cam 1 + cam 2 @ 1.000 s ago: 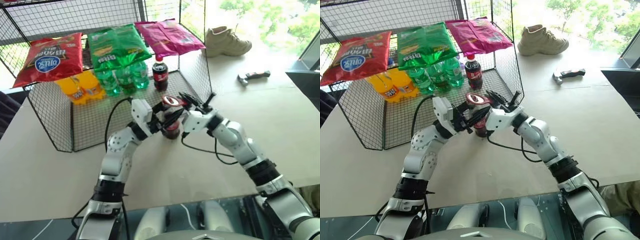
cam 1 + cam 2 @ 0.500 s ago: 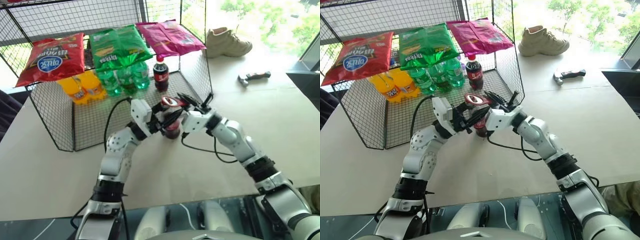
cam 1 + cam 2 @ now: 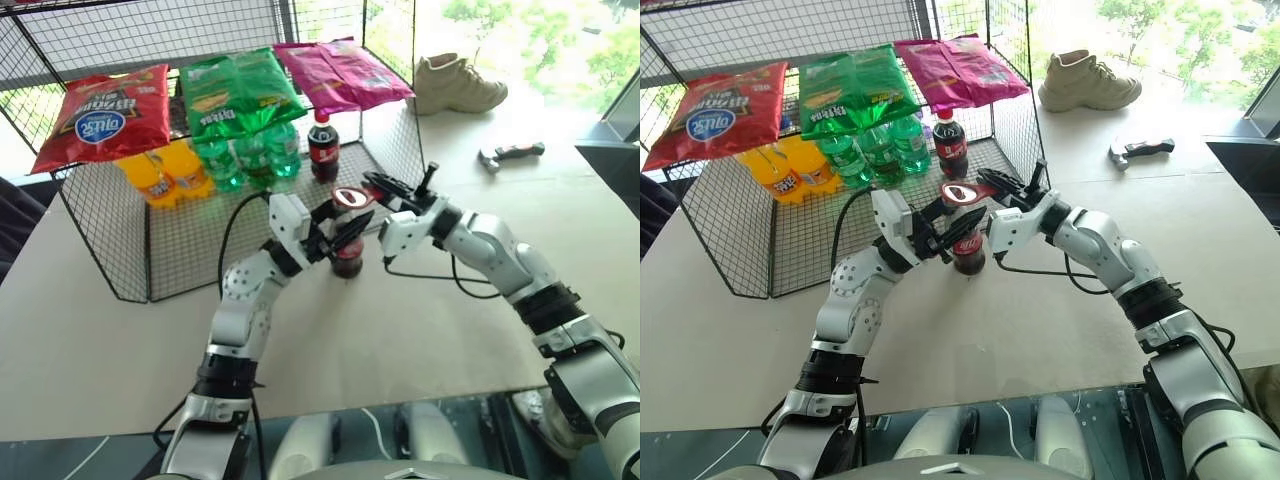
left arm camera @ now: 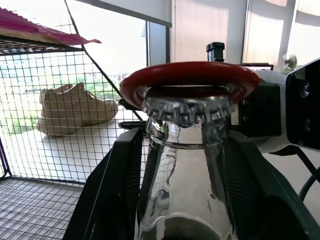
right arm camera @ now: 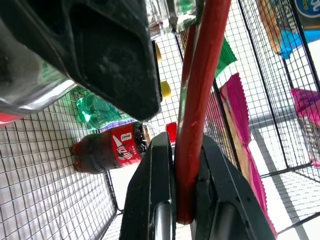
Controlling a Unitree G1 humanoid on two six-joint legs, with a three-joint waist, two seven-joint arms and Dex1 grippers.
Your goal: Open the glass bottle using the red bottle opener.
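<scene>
Holding glass bottle [image 3: 346, 262] in left gripper [image 3: 335, 235] jaws; right gripper [image 3: 392, 200] clamps red bottle opener [image 3: 350, 198] over cap. I judge slip risk: ring seated loosely.

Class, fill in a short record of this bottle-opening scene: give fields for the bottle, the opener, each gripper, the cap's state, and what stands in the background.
bottle: small clear glass cola bottle, upright on the table
left gripper: fingers either side of the bottle's neck
opener: flat red bottle opener, ring head over the cap
right gripper: shut on the opener's handle
cap: crimped metal crown cap, still on the bottle
background: wire mesh rack with snack bags and drink bottles; beige shoe beyond
</scene>
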